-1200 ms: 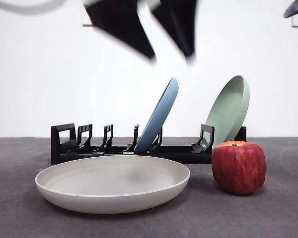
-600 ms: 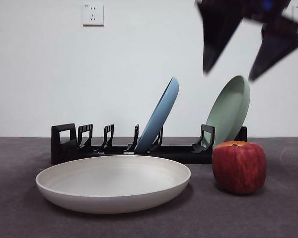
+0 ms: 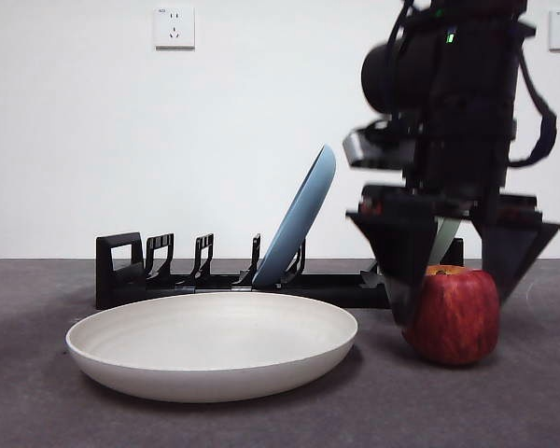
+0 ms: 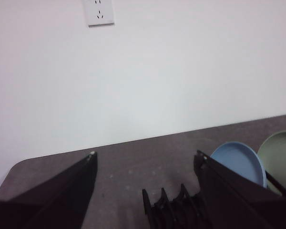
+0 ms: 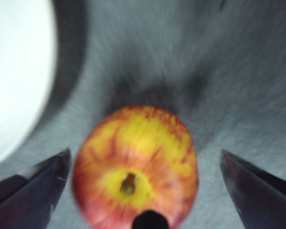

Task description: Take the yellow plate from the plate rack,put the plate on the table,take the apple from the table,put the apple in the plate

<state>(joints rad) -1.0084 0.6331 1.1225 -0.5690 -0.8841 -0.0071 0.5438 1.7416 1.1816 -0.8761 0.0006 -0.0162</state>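
Observation:
The yellow plate [image 3: 212, 343] lies flat on the table [image 3: 37, 401], in front of the plate rack [image 3: 131, 271]. Beside the plate's edge stands the red apple [image 3: 457, 322], upright, stem up. My right gripper [image 3: 455, 301] has come down over it, open, one jaw on each side of the apple and not touching it. The right wrist view looks straight down on the apple [image 5: 136, 167] between the spread jaws of the right gripper [image 5: 143, 157], with the plate's rim [image 5: 14, 71] off to one side. My left gripper [image 4: 144, 155] is open, empty and held high.
A blue plate [image 3: 303, 215] leans in the rack's middle slots. Only a sliver of the sage-green plate [image 3: 443, 238] shows behind the right arm; the left wrist view shows the rack [image 4: 171, 207], the blue plate [image 4: 238, 162] and the green plate [image 4: 281, 157].
A gripper came down from the top right to the apple, so its jaws now straddle it. Plate and apple have not moved.

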